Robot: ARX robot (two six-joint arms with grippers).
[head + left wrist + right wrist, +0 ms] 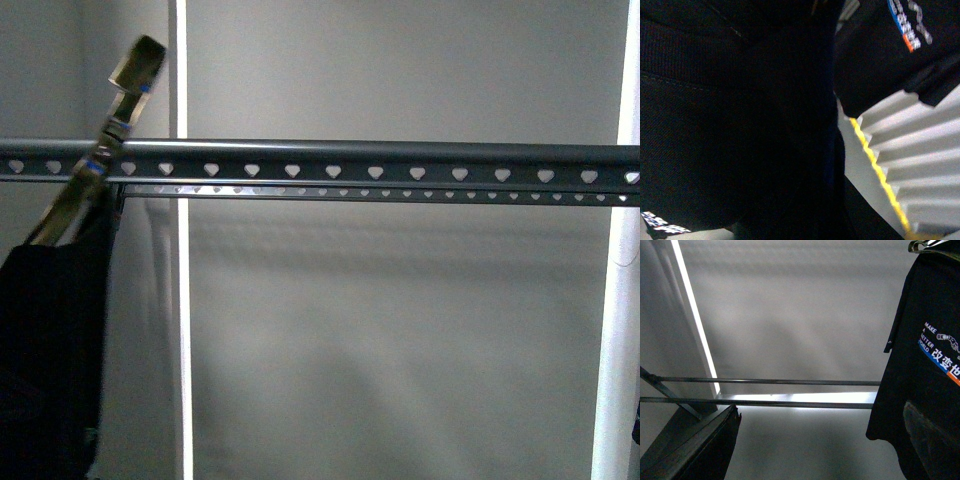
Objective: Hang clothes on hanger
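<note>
Although the clothes-rack rail (400, 160) with its row of heart-shaped holes runs bare across nearly all of the front view, the work is gathered at its left end. There the black T-shirt (50, 350) hangs straight down below rail height, its top reaching up to the rail. The right wrist view shows it (925, 390) hanging free in the air, with the white and blue print (940, 352) reading "MAKE A BETTER WORLD" facing that camera.

A pale slanted piece (125, 95) with small blue marks crosses in front of the rail just above the cloth. It is blurred, but it is the shirt's coat hanger.

The left wrist view is almost filled with black fabric (740, 125) pressed close to the lens, beside a white ridged part (920, 150) with a yellow edge. Whether the left gripper is pinching the cloth or spread cannot be told. Of the right gripper both fingers show, spread apart, one in each lower corner, the right one in front of the shirt.

My judgement is that the shirt has been lifted to the rail but is not shown resting there on its own. Settling it and letting go appear to remain.
</note>
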